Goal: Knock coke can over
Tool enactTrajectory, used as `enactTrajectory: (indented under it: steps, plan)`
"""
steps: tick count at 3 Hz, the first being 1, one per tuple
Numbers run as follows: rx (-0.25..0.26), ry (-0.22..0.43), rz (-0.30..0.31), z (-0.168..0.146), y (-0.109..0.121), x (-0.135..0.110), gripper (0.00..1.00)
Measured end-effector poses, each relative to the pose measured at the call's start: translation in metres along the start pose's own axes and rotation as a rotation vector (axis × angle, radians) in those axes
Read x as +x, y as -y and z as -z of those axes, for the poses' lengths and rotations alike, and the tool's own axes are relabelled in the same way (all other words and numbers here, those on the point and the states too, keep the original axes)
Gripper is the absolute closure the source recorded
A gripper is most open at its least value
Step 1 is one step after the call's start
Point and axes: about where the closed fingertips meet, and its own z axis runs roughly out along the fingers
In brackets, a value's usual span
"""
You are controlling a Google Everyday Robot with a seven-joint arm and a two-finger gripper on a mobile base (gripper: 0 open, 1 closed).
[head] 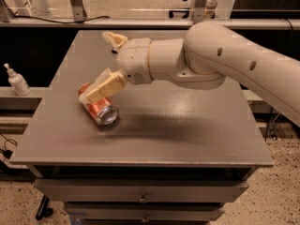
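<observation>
The coke can [99, 108], red with a silver top, lies on its side on the grey table [187, 125], left of the middle, with its silver end facing the front. My gripper [98, 65] is open and hovers just above and behind the can. Its lower finger [106, 86] overlaps the can's upper side in this view, and its upper finger [115, 39] points toward the back of the table. I cannot tell if the lower finger touches the can. The white arm reaches in from the right.
A white pump bottle [16, 80] stands on a lower ledge to the left of the table. A dark flat thing [114, 51] barely shows behind the gripper. Drawers [140, 198] lie under the table's front edge, and a rail runs along the back.
</observation>
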Motion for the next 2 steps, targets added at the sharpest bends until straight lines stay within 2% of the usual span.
enactTrajectory:
  steps: [2]
  plan:
    - [0.010,-0.035,0.032,0.074,0.020,0.029,0.00]
